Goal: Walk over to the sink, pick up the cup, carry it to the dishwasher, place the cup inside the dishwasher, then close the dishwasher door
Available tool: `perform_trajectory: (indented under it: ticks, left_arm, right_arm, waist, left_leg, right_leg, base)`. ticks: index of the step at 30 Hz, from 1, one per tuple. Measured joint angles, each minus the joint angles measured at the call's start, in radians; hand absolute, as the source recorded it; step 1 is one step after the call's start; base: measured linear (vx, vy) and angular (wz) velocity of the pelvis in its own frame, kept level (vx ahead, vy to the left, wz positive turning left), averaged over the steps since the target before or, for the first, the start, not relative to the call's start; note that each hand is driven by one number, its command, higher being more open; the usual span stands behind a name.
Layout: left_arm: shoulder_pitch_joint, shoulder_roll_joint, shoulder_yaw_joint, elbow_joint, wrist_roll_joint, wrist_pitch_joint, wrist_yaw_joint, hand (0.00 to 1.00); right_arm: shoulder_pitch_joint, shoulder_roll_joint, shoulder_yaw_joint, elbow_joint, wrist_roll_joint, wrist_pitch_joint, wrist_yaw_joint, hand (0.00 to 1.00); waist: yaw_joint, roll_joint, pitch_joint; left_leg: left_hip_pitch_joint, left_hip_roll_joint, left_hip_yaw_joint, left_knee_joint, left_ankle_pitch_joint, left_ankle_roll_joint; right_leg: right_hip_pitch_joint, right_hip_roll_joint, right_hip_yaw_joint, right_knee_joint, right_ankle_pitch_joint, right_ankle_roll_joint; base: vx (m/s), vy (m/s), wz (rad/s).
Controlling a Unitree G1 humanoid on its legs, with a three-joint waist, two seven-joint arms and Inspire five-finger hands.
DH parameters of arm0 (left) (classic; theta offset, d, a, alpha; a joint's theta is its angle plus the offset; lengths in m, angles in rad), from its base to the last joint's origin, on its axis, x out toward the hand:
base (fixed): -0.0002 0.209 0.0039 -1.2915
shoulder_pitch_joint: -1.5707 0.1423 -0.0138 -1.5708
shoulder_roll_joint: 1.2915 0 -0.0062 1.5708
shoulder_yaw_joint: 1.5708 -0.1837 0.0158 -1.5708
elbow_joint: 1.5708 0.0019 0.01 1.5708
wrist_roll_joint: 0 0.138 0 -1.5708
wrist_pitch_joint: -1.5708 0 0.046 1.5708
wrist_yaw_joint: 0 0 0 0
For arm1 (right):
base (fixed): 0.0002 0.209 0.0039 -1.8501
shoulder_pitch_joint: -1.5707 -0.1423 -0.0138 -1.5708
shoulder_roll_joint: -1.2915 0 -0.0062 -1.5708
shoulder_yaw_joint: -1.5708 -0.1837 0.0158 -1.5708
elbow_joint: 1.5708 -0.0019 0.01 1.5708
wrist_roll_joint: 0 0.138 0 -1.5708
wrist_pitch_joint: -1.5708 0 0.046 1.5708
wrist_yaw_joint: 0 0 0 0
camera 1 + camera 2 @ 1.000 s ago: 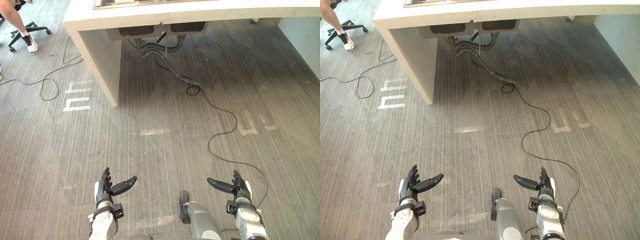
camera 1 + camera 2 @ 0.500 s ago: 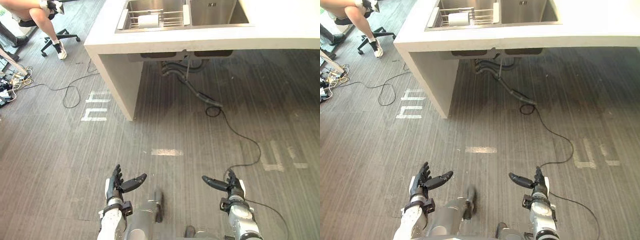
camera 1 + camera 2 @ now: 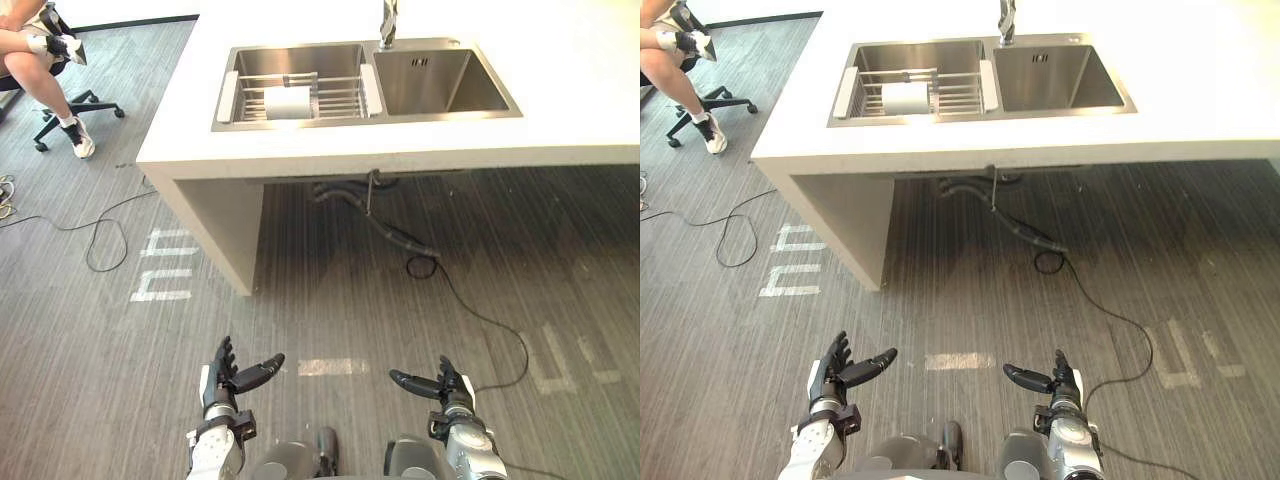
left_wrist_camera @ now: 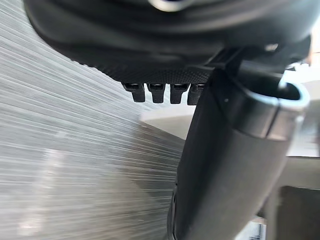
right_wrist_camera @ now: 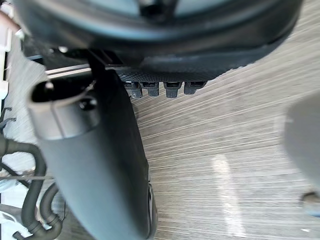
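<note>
Left eye view showed our left hand (image 3: 222,375) loose and empty, the cup (image 3: 288,101) lying sideways on the rack (image 3: 337,95) in the sink (image 3: 300,123), and our right hand (image 3: 445,385) just as slack. We feared a glancing touch would roll the cup away.

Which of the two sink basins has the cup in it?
The robot's left basin: a wire rack spans it, with the white cup lying on it. The right basin is bare steel.

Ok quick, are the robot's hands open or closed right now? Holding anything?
Left hand: open, holding nothing.
Right hand: open, holding nothing.
</note>
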Motion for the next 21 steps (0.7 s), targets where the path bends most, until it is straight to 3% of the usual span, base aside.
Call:
perform_trajectory:
  ticks: [2,3,4,5,6,8,11,12,13,14,17,19,20,21]
  left_arm:
    - [-0.007,-0.003,0.003,-0.001,0.001,-0.001,0.003,1.0]
    - [-0.006,0.001,0.007,-0.002,0.001,-0.002,0.006,1.0]
    - [-0.007,0.004,0.008,-0.002,0.002,-0.002,0.009,1.0]
    - [-0.008,-0.016,0.009,0.003,0.002,0.004,0.015,1.0]
    - [-0.003,-0.027,0.011,-0.015,0.003,0.004,0.022,1.0]
    - [0.002,-0.039,0.015,-0.053,0.008,0.014,0.027,1.0]
    - [0.073,-0.093,0.015,-0.292,0.073,0.029,0.043,1.0]
    - [0.094,-0.101,0.015,-0.403,0.104,0.028,0.06,1.0]
    - [0.093,-0.099,0.017,-0.491,0.131,0.026,0.073,1.0]
    - [0.092,-0.098,0.019,-0.532,0.142,0.025,0.08,1.0]
    - [0.078,-0.098,0.021,-0.683,0.193,-0.011,0.119,1.0]
    - [0.063,-0.099,0.026,-0.734,0.218,-0.036,0.15,1.0]
    - [0.06,-0.1,0.026,-0.747,0.22,-0.036,0.158,1.0]
    - [0.055,-0.102,0.026,-0.777,0.222,-0.036,0.173,1.0]
  right_arm:
    - [0.005,0.001,0.0,0.009,0.0,0.0,-0.001,1.0]
    - [0.013,0.004,0.0,0.01,0.001,0.0,-0.001,1.0]
    - [0.018,0.004,0.0,0.01,0.001,-0.001,-0.001,1.0]
    - [0.024,-0.013,-0.003,0.017,0.001,-0.001,-0.001,1.0]
    - [0.022,-0.015,-0.011,0.012,0.002,-0.001,-0.003,1.0]
    - [0.018,-0.009,-0.012,0.01,0.003,-0.001,-0.004,1.0]
    - [0.076,0.019,0.011,-0.049,0.011,0.0,-0.015,1.0]
    - [0.1,0.03,0.032,-0.099,0.02,-0.001,-0.018,1.0]
    - [0.113,0.035,0.039,-0.148,0.02,-0.004,-0.02,1.0]
    - [0.114,0.037,0.041,-0.165,0.021,-0.009,-0.019,1.0]
    - [0.104,0.038,0.026,-0.186,0.023,-0.022,-0.023,1.0]
    - [0.101,0.022,0.011,-0.177,0.023,-0.021,-0.026,1.0]
    - [0.097,0.019,0.007,-0.171,0.023,-0.021,-0.026,1.0]
    - [0.087,0.012,0.004,-0.149,0.023,-0.021,-0.025,1.0]
  waist:
    - [-0.003,-0.002,-0.001]
    - [-0.006,-0.026,-0.013]
    - [-0.01,-0.039,-0.013]
    - [-0.01,-0.016,-0.021]
    - [-0.002,-0.001,-0.028]
    - [-0.005,0.005,-0.027]
    - [0.011,0.018,-0.02]
    - [0.028,0.029,-0.024]
    - [0.042,0.033,-0.025]
    - [0.045,0.035,-0.026]
    - [0.056,0.044,-0.032]
    - [0.062,0.051,-0.037]
    - [0.062,0.056,-0.04]
    - [0.063,0.063,-0.045]
  left_leg:
    - [0.042,0.025,-0.037,-0.003,-0.022,-0.037]
    - [0.063,0.021,-0.068,-0.006,-0.048,-0.074]
    - [0.074,0.015,-0.083,-0.005,-0.059,-0.081]
    - [0.086,0.039,-0.118,-0.004,-0.084,-0.09]
    - [0.081,0.06,-0.129,0.007,-0.093,-0.106]
    - [0.063,0.077,-0.143,0.067,-0.1,-0.118]
    - [-0.092,0.139,-0.102,0.537,-0.083,-0.176]
    - [-0.172,0.198,-0.053,0.717,-0.087,-0.173]
    - [-0.232,0.248,-0.012,0.804,-0.101,-0.152]
    - [-0.259,0.264,0.003,0.819,-0.109,-0.142]
    - [-0.343,0.267,0.037,0.71,-0.148,-0.145]
    - [-0.348,0.202,0.039,0.457,-0.142,-0.155]
    - [-0.347,0.181,0.032,0.382,-0.121,-0.157]
    - [-0.337,0.143,0.013,0.209,-0.035,-0.157]
  right_leg:
    - [-0.004,0.044,-0.004,-0.231,0.046,0.012]
    - [-0.002,0.061,0.016,-0.411,0.172,-0.001]
    - [-0.001,0.06,0.035,-0.426,0.269,-0.015]
    - [-0.004,0.066,0.02,-0.382,0.268,-0.026]
    - [-0.005,0.077,0.002,-0.367,0.225,-0.033]
    - [0.015,0.08,-0.031,-0.351,0.175,-0.04]
    - [0.167,0.121,-0.1,-0.415,0.132,-0.069]
    - [0.22,0.152,-0.112,-0.443,0.122,-0.084]
    - [0.265,0.171,-0.115,-0.477,0.118,-0.089]
    - [0.283,0.175,-0.115,-0.495,0.118,-0.089]
    - [0.357,0.167,-0.115,-0.568,0.12,-0.077]
    - [0.399,0.136,-0.116,-0.605,0.121,-0.063]
    - [0.405,0.125,-0.114,-0.61,0.12,-0.056]
    - [0.411,0.111,-0.102,-0.612,0.109,-0.033]
  base:
    - [0.43,-0.165,0.63]
    - [0.34,-0.167,0.68]
    - [0.51,-0.286,0.81]
    - [0.4,-0.278,0.53]
    - [0.45,-0.34,0.5]
    - [0.37,-0.301,0.53]
    - [0.31,-0.224,0.44]
    - [0.37,-0.194,-0.01]
    - [0.3,-0.148,-0.02]
    - [0.28,-0.119,0.01]
    - [0.26,-0.02,0.04]
    - [0.3,0.116,0.07]
    - [0.36,0.211,0.0]
    - [0.3,0.202,-0.19]
